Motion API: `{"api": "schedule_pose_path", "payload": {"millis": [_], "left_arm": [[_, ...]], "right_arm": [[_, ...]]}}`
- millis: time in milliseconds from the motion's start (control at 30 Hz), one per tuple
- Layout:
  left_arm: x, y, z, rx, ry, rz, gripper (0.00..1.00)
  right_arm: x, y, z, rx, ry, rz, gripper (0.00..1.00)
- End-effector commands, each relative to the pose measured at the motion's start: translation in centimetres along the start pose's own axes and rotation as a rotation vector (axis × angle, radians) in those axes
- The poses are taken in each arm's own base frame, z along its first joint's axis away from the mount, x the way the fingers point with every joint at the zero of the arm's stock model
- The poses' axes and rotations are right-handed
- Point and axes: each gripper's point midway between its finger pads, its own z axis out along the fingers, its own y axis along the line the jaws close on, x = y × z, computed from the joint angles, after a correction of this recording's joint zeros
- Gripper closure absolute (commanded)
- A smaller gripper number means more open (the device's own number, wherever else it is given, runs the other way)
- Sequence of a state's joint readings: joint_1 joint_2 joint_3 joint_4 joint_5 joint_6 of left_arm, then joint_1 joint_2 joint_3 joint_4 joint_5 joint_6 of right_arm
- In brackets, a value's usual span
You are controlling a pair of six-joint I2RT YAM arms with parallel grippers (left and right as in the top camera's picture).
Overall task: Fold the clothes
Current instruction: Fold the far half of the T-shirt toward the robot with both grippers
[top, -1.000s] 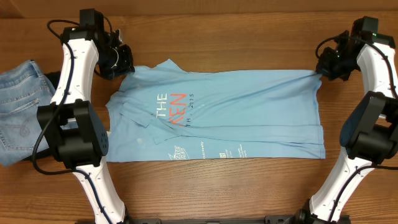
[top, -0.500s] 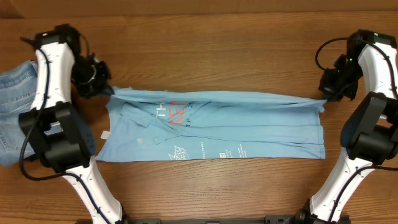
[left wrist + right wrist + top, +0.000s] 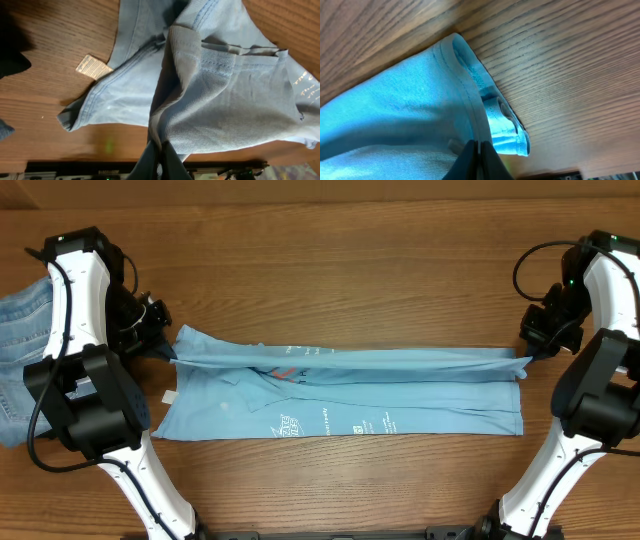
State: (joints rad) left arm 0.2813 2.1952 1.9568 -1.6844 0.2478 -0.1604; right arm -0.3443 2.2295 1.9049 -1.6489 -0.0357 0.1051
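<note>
The sky-blue T-shirt [image 3: 350, 395] lies across the table's middle, its far edge lifted and pulled toward the front into a taut horizontal fold that hides most of the orange-red lettering. My left gripper [image 3: 165, 352] is shut on the shirt's left end; in the left wrist view [image 3: 161, 147] the jaws pinch bunched fabric [image 3: 220, 95]. My right gripper [image 3: 527, 356] is shut on the shirt's right end; the right wrist view [image 3: 476, 146] shows the jaws clamped on the hem [image 3: 410, 100].
Faded denim jeans [image 3: 18, 350] lie at the left edge beside the left arm. A small white tag [image 3: 168, 396] shows at the shirt's left side, also in the left wrist view [image 3: 92, 66]. Bare wood table [image 3: 330, 270] lies beyond the shirt.
Both grippers have carried the shirt's far edge toward the front of the table, folding it over. The visible shirt has narrowed and the lettering is mostly covered.
</note>
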Motion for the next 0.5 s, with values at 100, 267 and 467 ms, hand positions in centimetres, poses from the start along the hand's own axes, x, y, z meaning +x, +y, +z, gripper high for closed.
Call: {"api": "schedule_pose_path", "payload": {"millis": [100, 267, 467], "left_arm": [[0.9, -0.2, -0.3, -0.042, -0.008, 0.066, 0.96], [3.2, 0.6, 2.9, -0.085, 0.126, 0.088, 0.96], [4.1, 2.5, 4.1, -0.169, 0.181, 0.076, 0.96]], "right_arm": [[1.0, -0.9, 0.9, 0.023, 0.008, 0.011, 0.82], [0.7, -0.9, 1.0, 0.021, 0.000, 0.013, 0.82], [0.6, -0.7, 1.0, 0.012, -0.006, 0.012, 0.80]]}}
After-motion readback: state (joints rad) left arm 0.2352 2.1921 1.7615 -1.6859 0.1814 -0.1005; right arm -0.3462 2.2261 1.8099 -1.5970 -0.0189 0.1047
